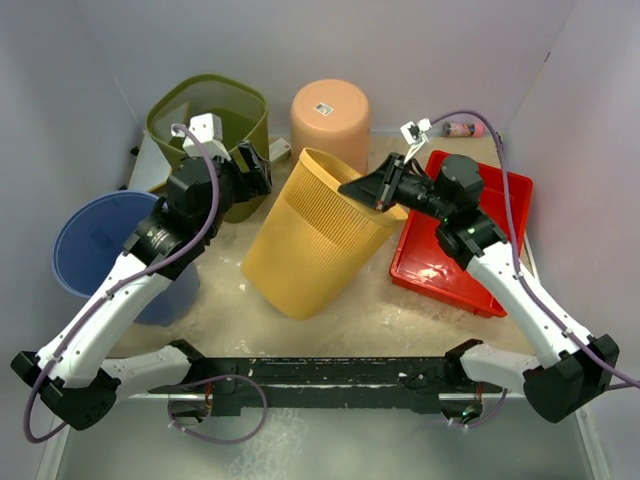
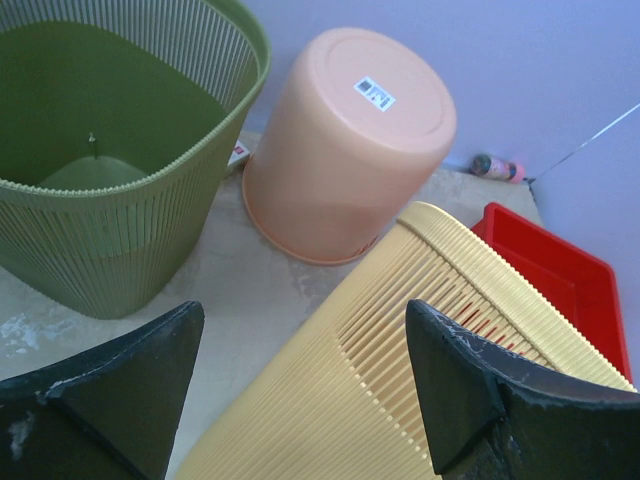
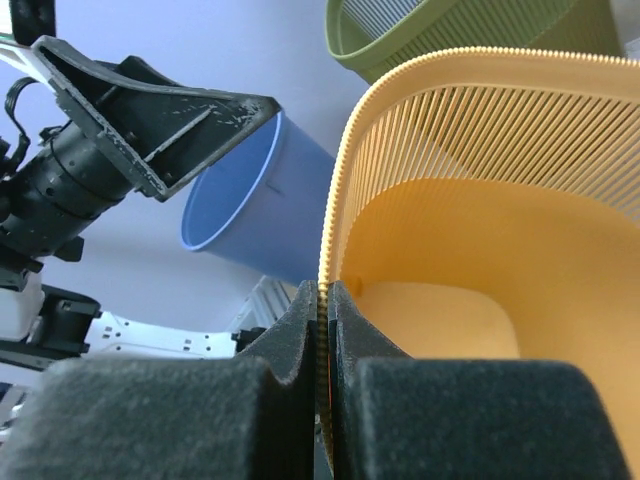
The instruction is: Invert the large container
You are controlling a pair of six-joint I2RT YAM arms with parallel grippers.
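Observation:
The large container is a yellow ribbed basket [image 1: 300,240] at the middle of the table, tilted with its mouth facing up and to the right. My right gripper [image 1: 372,190] is shut on its upper rim, and the right wrist view shows the thin toothed rim [image 3: 335,200] pinched between the two pads [image 3: 300,330]. My left gripper [image 1: 255,165] hangs open just left of the basket's rim. In the left wrist view its fingers [image 2: 120,390] point nearly level beside the slatted outer wall [image 2: 400,370] without touching it.
A green ribbed basket [image 1: 205,110] stands upright at the back left. Beside it stands a peach bucket [image 1: 330,115], upside down. A blue bucket [image 1: 95,240] is at the left, under my left arm. A red tray [image 1: 470,250] lies right of the basket, and a small bottle [image 1: 462,128] lies behind it.

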